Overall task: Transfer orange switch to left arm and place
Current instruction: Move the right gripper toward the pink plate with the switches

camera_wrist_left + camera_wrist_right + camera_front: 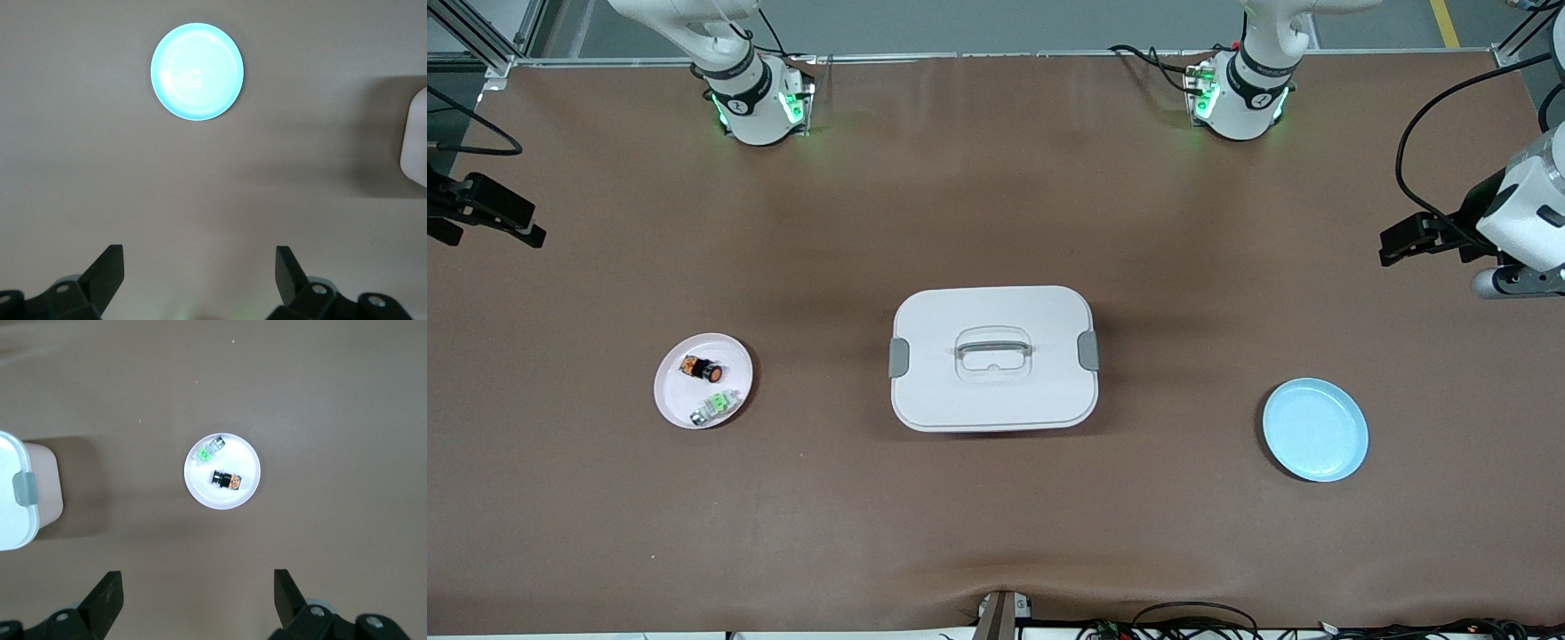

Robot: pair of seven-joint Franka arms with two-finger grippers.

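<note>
Orange switch (pixel 703 368) lying on its side on a small pink plate (pixel 674 391) toward the right arm's end of the table, just beside a green-and-clear component (pixel 716 407) that sits on the same plate nearer the front camera. White box (pixel 992 357) closed, standing mid-table between that plate and a bare blue plate (pixel 1315 429) toward the left arm's end. Right gripper (pixel 197 600) hanging high over open brown table (pixel 996 204), fingers (pixel 107 590) spread wide with nothing between them; in the right wrist view, switch (pixel 227 479) well apart from both fingertips, untouched, box corner (pixel 17 490) at the edge. Left gripper (pixel 199 277) likewise up in the air with fingers (pixel 110 263) wide apart and empty, blue plate (pixel 197 71) well clear of them. Left arm waiting at its end of the table, right arm moving slowly at the other.
</note>
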